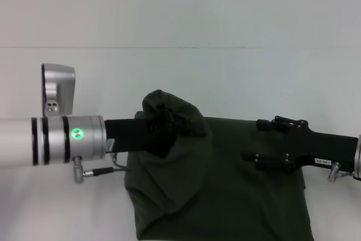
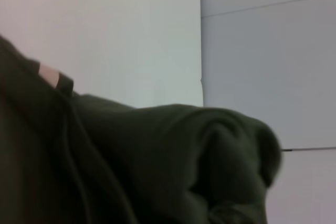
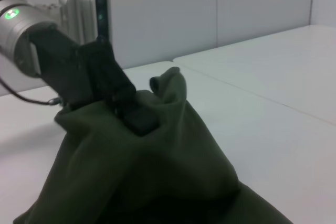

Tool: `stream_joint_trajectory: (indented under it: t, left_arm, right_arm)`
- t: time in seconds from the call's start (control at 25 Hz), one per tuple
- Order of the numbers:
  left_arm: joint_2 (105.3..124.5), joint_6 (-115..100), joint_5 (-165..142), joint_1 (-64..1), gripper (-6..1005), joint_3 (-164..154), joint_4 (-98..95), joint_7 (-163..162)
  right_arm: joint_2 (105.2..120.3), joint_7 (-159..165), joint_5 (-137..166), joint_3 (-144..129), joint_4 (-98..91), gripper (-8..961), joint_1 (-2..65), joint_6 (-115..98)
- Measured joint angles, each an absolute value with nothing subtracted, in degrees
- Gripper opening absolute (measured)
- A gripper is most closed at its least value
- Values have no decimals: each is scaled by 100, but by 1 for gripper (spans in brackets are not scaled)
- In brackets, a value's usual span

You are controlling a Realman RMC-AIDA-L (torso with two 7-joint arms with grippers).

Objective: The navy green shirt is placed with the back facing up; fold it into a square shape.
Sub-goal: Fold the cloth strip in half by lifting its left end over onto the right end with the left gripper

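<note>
The left claw, clamped on a raised bunch of the dark olive-green cotton shirt mid-tabletop, seems to be folding it, while the right claw hovers, open and empty.

White table with a thin seam line, pale wall behind.

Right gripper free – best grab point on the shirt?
Judging by the head view: the shirt's far right edge, flat on the table beside the right gripper. Come from the right; the left gripper holds its side bunched up.
</note>
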State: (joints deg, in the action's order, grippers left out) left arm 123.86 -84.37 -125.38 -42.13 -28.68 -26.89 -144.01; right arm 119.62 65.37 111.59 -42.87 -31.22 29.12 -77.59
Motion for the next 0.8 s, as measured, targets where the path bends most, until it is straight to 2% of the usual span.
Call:
stream_joint_trajectory:
  t: [0.56, 0.76, 0.8]
  left_arm:
    - [12426, -7781, -11909, -4228, 70, -2871, -1407, -13442]
    - [12445, -7773, -11854, -4216, 129, -2827, -1263, -13174]
    - [12445, -7791, -11838, -4217, 167, -2825, -1253, -13148]
  right_arm:
    - [11956, 6530, 11138, -4238, -3130, 887, 2849, -7627]
    - [11957, 6526, 11136, -4128, -3129, 887, 2790, -7618]
    - [11958, 6524, 11136, -4091, -3129, 887, 2775, -7615]
